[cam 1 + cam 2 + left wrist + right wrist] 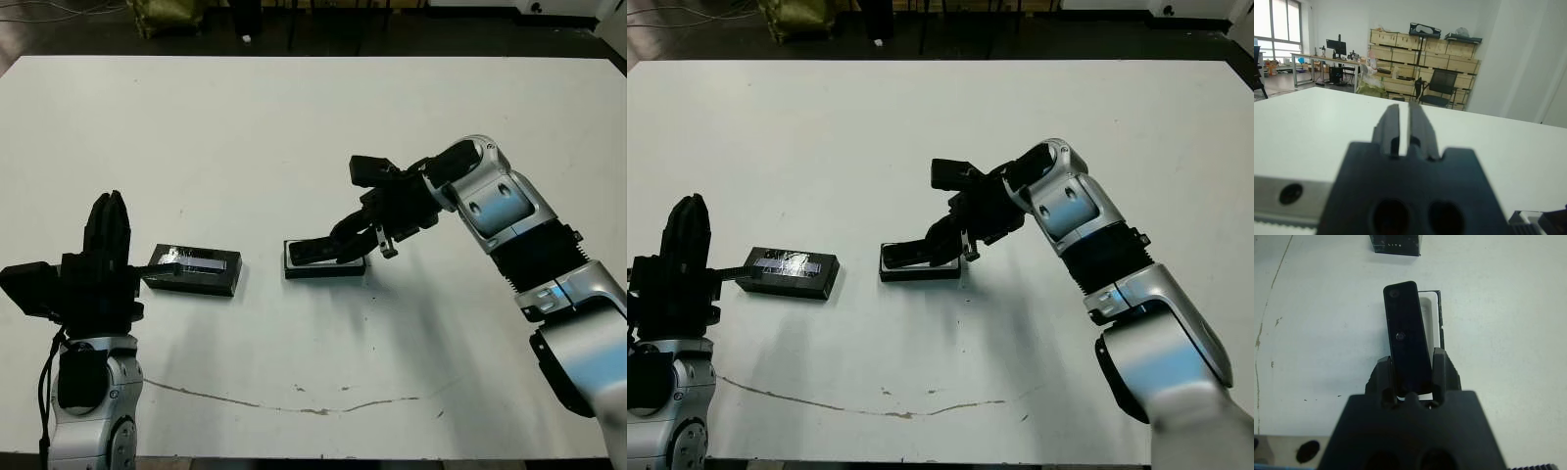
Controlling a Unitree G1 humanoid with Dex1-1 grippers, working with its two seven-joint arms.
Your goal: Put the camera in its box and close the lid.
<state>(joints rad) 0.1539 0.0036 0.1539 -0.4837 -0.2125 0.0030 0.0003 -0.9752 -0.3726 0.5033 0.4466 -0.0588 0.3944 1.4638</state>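
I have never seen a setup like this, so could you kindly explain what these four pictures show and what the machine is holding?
It is a humanoid robot with two arms at a white table. The two wide pictures come from a stereo camera on its head; the other two come from cameras on each wrist, looking along the fingers. The right gripper is shut on the camera, a slim black bar, and holds it tilted over the box, a small white-lined tray. Whether it touches the box, I cannot tell. The lid, black with a shiny strip, lies apart on the table, near the left gripper. That gripper points forward, fingers shut, holding nothing.
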